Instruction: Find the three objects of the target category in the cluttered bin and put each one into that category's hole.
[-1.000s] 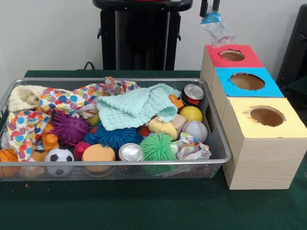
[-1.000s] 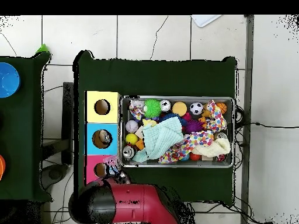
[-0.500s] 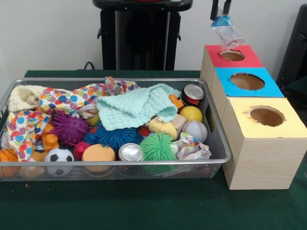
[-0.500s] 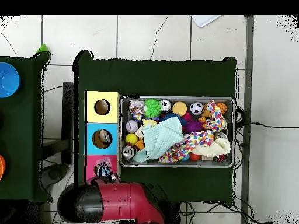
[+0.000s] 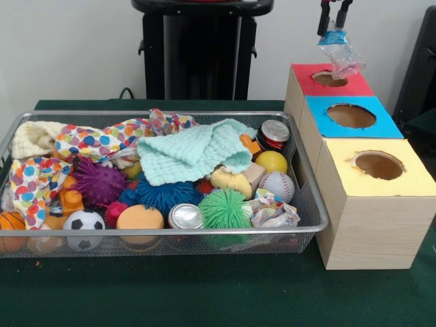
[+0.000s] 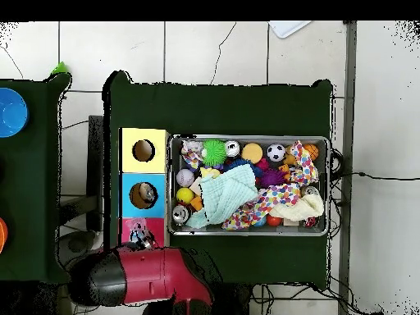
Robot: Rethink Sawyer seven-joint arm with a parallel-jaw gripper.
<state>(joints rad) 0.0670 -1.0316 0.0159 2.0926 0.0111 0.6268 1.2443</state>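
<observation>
We take the wire bin [image 5: 310, 204] as our landmark. Seen from the front, a row of three boxes stands just right of it: the nearest box [image 5: 371, 208] at its front right corner, the middle box [image 5: 344, 126] behind that, the farthest box [image 5: 320, 85] beyond the bin's back right corner. The gripper [image 5: 333, 15] hangs above the farthest box, a crumpled plastic bottle [image 5: 340, 53] under it, over that box's hole [image 5: 330, 79]. Inside the bin, a knitted cloth [image 5: 191, 153] lies atop the pile, and a can [image 5: 274, 133] sits in the back right corner.

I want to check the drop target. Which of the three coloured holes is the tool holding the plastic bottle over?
The red hole, farthest from the camera. The tool hangs the crumpled bottle at its edge; the blue and yellow holes lie nearer.
</observation>
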